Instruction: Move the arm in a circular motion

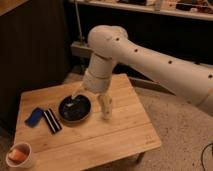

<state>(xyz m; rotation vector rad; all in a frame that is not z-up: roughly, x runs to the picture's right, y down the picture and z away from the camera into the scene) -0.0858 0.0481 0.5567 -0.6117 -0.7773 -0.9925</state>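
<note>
The arm [150, 60] is large and white, made of thick smooth tubes with small dark dots. It reaches in from the right, bends at a rounded joint [106, 41] and drops down over the wooden table [115, 135]. Its tan gripper [94, 95] hangs well above the tabletop, at the right rim of a black bowl [74, 110]. A small pale bottle [106, 108] stands below the gripper, partly merged with it in the view.
A blue sponge [33, 117] and a black-and-white striped block [51, 121] lie on the table's left side. An orange-filled cup [19, 155] stands at the front left corner. Dark shelving [150, 20] runs behind the table. Speckled floor [175, 140] lies to the right.
</note>
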